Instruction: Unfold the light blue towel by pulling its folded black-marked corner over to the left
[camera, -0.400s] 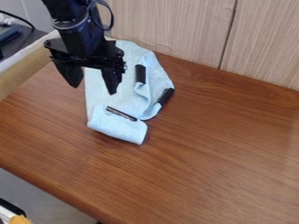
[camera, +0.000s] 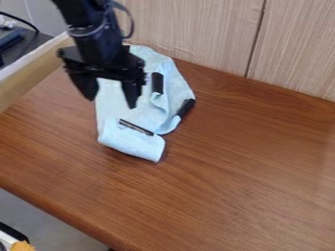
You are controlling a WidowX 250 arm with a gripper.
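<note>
Lying at about eleven o'clock from the middle of the wooden table (camera: 235,171), the pale blue cloth (camera: 134,144) is rumpled, with its six o'clock end turned over into a thick fold. Black strips sit on it: one (camera: 136,126) at six o'clock along that fold, another (camera: 157,83) at one o'clock, and a third (camera: 186,108) at three o'clock on its edge. The gripper (camera: 110,102) hangs over the cloth's nine o'clock side, its fingers spread wide with nothing between them. The step in hand seems to be a pause between grips, with no layer taken up; whether it comes ahead of a grasp or after a release, I cannot tell. Any fresh grip would call for lining the fingertips up with one edge or fold, coming down low, and closing on cloth without scraping the table. Beyond lie the panelled wall (camera: 190,29) at twelve o'clock and a pale wooden rail (camera: 33,81) at ten.
</note>
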